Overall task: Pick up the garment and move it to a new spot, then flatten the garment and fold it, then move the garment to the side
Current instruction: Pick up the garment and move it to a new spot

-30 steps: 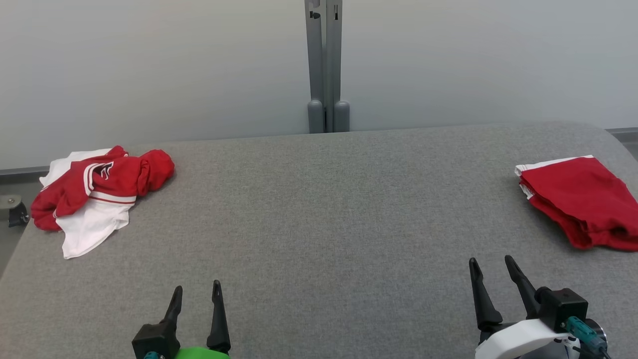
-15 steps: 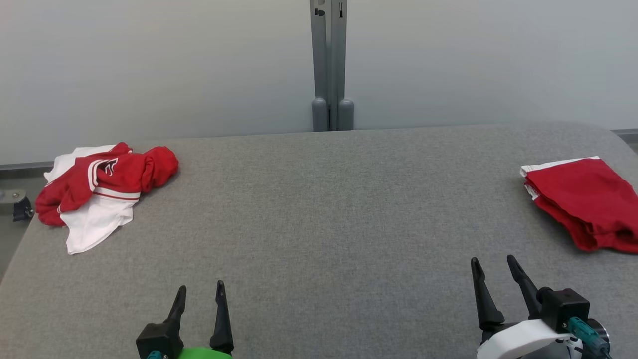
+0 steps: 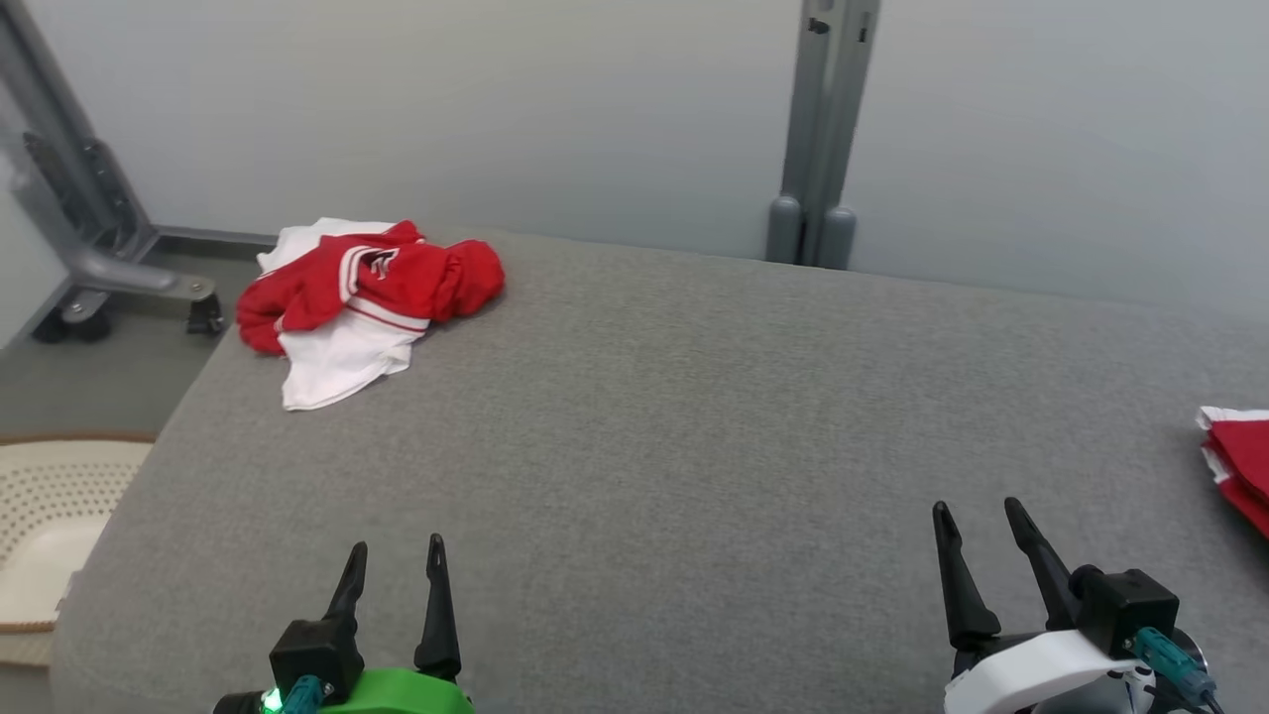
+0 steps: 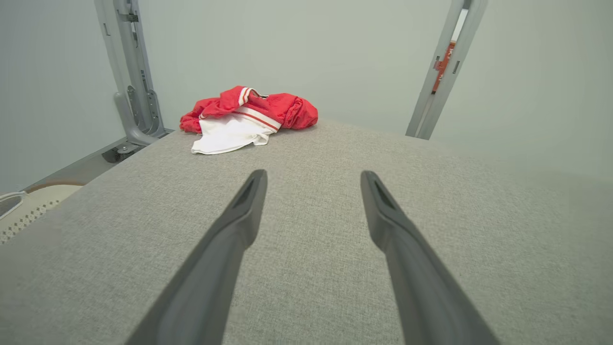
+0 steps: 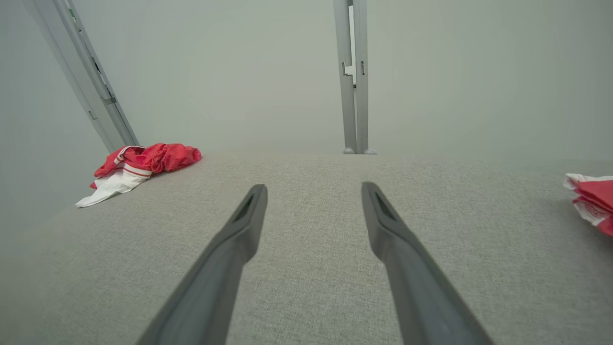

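A crumpled red and white garment (image 3: 362,297) lies near the far left corner of the grey table (image 3: 694,426). The left wrist view shows the garment (image 4: 246,117) ahead and slightly left, and in the right wrist view the garment (image 5: 139,167) sits far off to the left. My left gripper (image 3: 394,560) hovers open at the near edge, well short of the garment, with nothing between its fingers. My right gripper (image 3: 977,526) stands open at the near right, also holding nothing.
A folded red garment (image 3: 1239,466) lies at the table's right edge, seen too as folded red cloth (image 5: 591,199). A grey post (image 3: 818,129) stands behind the table. A metal frame on castors (image 3: 89,228) and a pale perforated basket (image 3: 45,516) are on the floor left.
The head camera has turned left, so the whole scene has shifted right in view. Both grippers stay open at the near edge.
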Controlling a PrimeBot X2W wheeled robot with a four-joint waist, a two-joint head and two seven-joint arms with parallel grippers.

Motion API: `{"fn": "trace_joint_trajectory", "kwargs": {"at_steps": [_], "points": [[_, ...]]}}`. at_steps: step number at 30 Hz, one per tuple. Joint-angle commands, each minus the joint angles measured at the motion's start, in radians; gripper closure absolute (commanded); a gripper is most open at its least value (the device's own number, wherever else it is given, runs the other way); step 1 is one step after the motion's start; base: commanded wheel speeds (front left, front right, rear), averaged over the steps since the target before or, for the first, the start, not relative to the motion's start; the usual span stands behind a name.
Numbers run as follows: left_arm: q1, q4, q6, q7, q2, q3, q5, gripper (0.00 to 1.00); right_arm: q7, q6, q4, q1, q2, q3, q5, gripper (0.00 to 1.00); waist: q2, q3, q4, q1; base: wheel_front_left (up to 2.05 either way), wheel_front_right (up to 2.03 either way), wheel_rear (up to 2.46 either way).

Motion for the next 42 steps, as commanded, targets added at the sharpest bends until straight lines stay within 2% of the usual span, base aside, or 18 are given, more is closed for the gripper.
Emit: {"fn": "trace_joint_trajectory", "kwargs": {"at_steps": [1, 4, 8, 13, 18, 27, 29, 32, 36, 42], "points": [[-0.013, 0.001, -0.002, 0.0, 0.007, 0.004, 0.011, 0.0, -0.003, -0.002, -0.006, -0.007, -0.003, 0.001, 0.01, 0.0, 0.0, 0.014, 0.171, 0.0, 0.0, 0.0, 0.0], [-0.011, -0.009, 0.0, 0.0, 0.008, 0.02, 0.012, 0.0, -0.003, -0.002, -0.008, -0.023, -0.002, 0.016, 0.007, 0.0, 0.0, 0.031, 0.239, 0.0, 0.0, 0.0, 0.0], [0.016, -0.051, 0.021, 0.0, 0.005, 0.061, 0.002, 0.0, -0.003, -0.002, 0.006, -0.071, -0.003, 0.068, -0.012, 0.0, 0.0, 0.071, 0.27, 0.0, 0.0, 0.0, 0.0], [0.051, -0.098, 0.04, 0.0, 0.001, 0.102, -0.004, 0.0, -0.003, -0.002, 0.031, -0.126, -0.004, 0.123, -0.012, 0.0, 0.0, 0.095, 0.285, 0.0, 0.0, 0.0, 0.0], [0.077, -0.117, 0.041, 0.0, -0.001, 0.112, -0.006, 0.0, -0.003, -0.002, 0.045, -0.148, -0.004, 0.138, -0.017, 0.0, 0.0, 0.103, 0.29, 0.0, 0.0, 0.0, 0.0], [0.034, -0.091, 0.022, 0.0, 0.003, 0.106, 0.013, 0.0, -0.003, -0.002, 0.016, -0.101, -0.003, 0.069, -0.032, 0.0, 0.0, 0.106, 0.292, 0.0, 0.0, 0.0, 0.0], [0.0, -0.089, 0.013, 0.0, 0.021, 0.122, 0.014, 0.0, -0.003, -0.002, -0.001, -0.092, -0.003, 0.056, -0.042, 0.0, 0.0, 0.122, 0.282, 0.0, 0.0, 0.0, 0.0], [-0.085, -0.105, 0.002, 0.0, 0.058, 0.152, 0.024, 0.0, 0.006, -0.002, -0.033, -0.114, -0.004, 0.05, -0.07, 0.0, 0.0, 0.174, 0.232, 0.0, 0.0, 0.0, 0.0], [-0.25, -0.089, -0.03, 0.017, 0.149, 0.162, 0.058, 0.0, 0.029, -0.002, -0.079, -0.146, -0.004, 0.045, -0.111, 0.0, 0.0, 0.253, 0.158, 0.0, 0.0, 0.0, 0.0], [-0.566, -0.03, -0.082, 0.106, 0.282, 0.158, 0.102, 0.0, 0.048, -0.002, -0.165, -0.189, -0.004, 0.04, -0.149, 0.0, 0.0, 0.385, 0.047, 0.0, 0.0, 0.0, 0.0]]}}
